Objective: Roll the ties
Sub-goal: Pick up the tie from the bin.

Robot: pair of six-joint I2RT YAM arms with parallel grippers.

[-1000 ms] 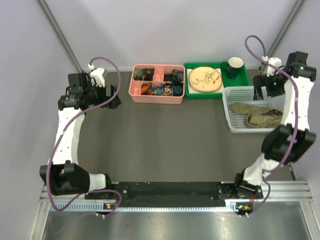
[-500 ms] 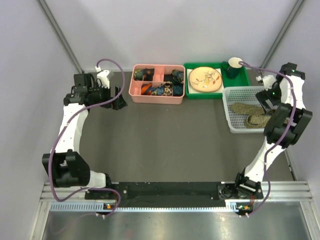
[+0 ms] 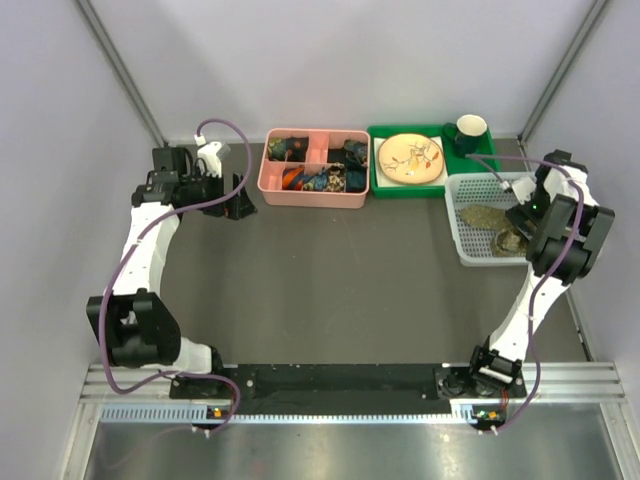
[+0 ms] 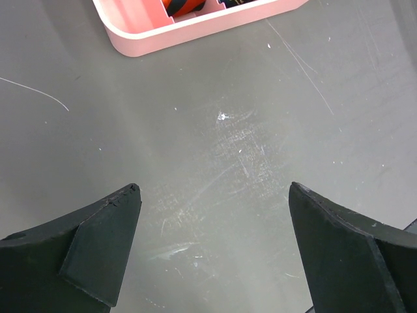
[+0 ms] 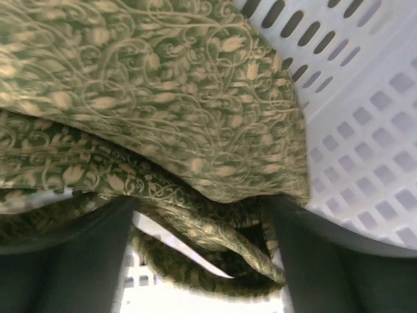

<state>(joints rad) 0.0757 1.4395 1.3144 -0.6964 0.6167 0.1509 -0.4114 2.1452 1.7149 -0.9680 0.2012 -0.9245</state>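
From high behind, we look down over the whole table [image 3: 330,270]. Our left wrist view faces down close over it, sharing the pink compartment tray [image 4: 195,27]. Our right wrist view presses close to the tie [image 5: 150,98], apparently inside the white mesh basket [image 5: 365,98].

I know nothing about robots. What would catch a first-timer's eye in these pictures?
The right gripper is down inside the white mesh basket at the far right of the table, its jaws spread over a crumpled olive-green tie with a tan scrolling leaf pattern. Along the far edge sit a pink divided tray and a green tray with a painted plate and dark mug. The left gripper hangs open over bare table near the pink tray.
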